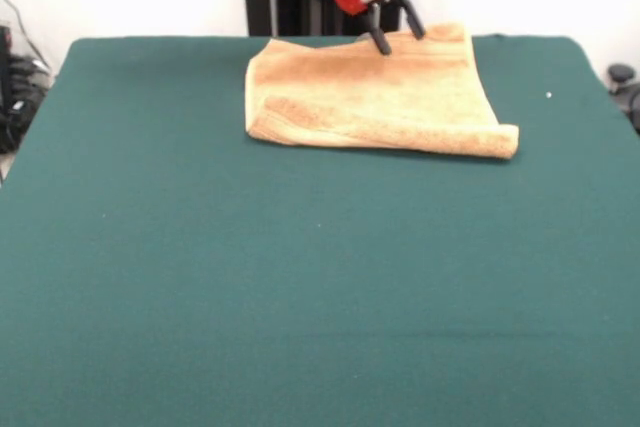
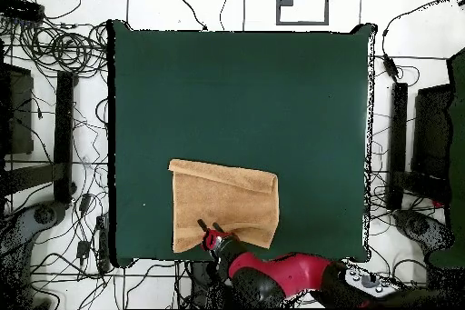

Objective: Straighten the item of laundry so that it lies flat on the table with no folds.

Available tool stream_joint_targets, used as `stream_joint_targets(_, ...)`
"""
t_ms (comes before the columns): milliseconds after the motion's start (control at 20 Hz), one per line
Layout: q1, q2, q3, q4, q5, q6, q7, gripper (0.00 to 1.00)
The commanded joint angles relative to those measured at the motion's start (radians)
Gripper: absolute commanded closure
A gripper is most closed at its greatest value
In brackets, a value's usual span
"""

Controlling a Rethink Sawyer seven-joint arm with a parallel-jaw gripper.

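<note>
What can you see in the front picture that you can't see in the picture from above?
Not much: both views show the towel's rolled, doubled-over near edge and the gripper's two dark fingers spread apart over its far edge. Only the overhead view shows the whole green table, the cables on the floor around it, and the red arm reaching in. Both show the towel near the robot's side of the table.

Arm: glossy red shell with black joint sections, rounded housings. Gripper: red block-shaped body, black collar above it, two slim black fingers.
</note>
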Motion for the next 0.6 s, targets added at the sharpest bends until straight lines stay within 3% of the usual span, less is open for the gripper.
stream_joint_targets(50, 0.135, 0.112, -0.132, -0.219, 0.016, -0.159, 0.003, 0.0)
stream_joint_targets(400, 0.418, -0.018, -0.417, -0.17, 0.332, -0.362, -0.037, 0.0)
stream_joint_targets(600, 0.481, -0.016, -0.497, -0.174, 0.439, -0.458, -0.035, 0.0)
